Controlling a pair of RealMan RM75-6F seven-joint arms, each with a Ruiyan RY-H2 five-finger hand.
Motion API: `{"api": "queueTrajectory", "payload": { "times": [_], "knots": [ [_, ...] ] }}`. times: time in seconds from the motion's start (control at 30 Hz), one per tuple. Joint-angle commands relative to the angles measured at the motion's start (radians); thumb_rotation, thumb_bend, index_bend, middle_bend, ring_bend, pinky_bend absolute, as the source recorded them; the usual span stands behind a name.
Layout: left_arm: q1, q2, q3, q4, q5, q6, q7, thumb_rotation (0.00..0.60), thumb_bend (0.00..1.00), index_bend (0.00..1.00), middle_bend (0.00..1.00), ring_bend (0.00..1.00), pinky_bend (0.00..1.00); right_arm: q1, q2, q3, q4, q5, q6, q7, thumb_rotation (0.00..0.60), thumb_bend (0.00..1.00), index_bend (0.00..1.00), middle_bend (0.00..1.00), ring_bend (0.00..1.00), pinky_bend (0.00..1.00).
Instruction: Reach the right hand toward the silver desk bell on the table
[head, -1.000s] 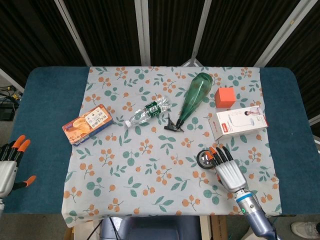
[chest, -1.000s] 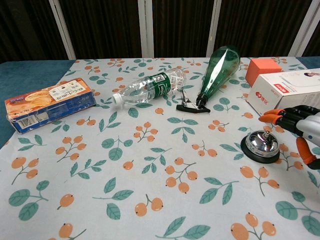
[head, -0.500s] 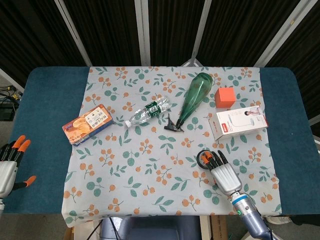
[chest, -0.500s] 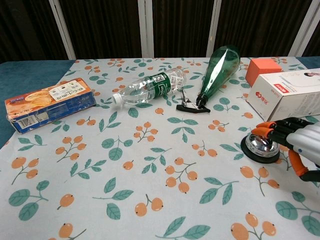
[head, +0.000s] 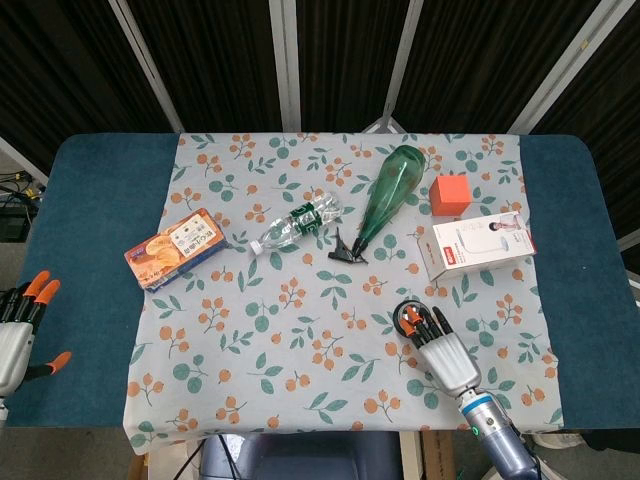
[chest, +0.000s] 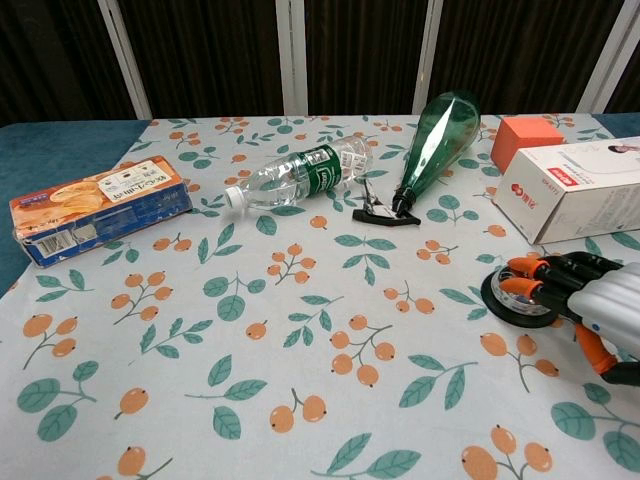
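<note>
The right hand (chest: 585, 295) is being held over the silver desk bell (chest: 512, 296), its orange-tipped fingers (chest: 524, 268) lying side by side across the bell's dome, nothing being gripped. The bell is being covered near the front right of the floral tablecloth (head: 300, 330), just in front of the white box (head: 476, 248). The left hand (head: 20, 330) is being kept at the table's left edge, fingers spread, holding nothing.

My right hand (head: 440, 340) has slid toward 7 o'clock across the desk (head: 90, 200). A second ago its fingers (chest: 530, 277) sat beside the bell (chest: 512, 296), at its 3 o'clock; now their orange tips lie over its dome, hiding most of the chrome.
</note>
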Motion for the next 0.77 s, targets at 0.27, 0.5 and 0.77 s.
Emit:
{"api": "queueTrajectory", "payload": {
  "times": [0.27, 0.5, 0.77],
  "knots": [
    [0.0, 0.0, 0.001, -0.002, -0.001, 0.0, 0.004, 0.6, 0.01, 0.0, 0.0, 0.0, 0.0, -0.004, 0.097, 0.091, -0.12, -0.033, 0.134, 0.092, 0.6, 0.6, 0.0, 0.0, 0.0, 0.0],
    [0.001, 0.002, 0.003, -0.002, 0.003, 0.001, 0.01, 0.6, 0.01, 0.0, 0.0, 0.0, 0.0, -0.09, 0.214, 0.054, -0.162, -0.016, 0.222, 0.139, 0.6, 0.31, 0.0, 0.0, 0.0, 0.0],
    [0.006, 0.003, 0.007, -0.005, 0.015, 0.011, 0.011, 0.6, 0.01, 0.0, 0.0, 0.0, 0.0, -0.176, 0.298, 0.019, -0.153, -0.01, 0.316, 0.231, 0.6, 0.25, 0.0, 0.0, 0.0, 0.0]
  ]
}}
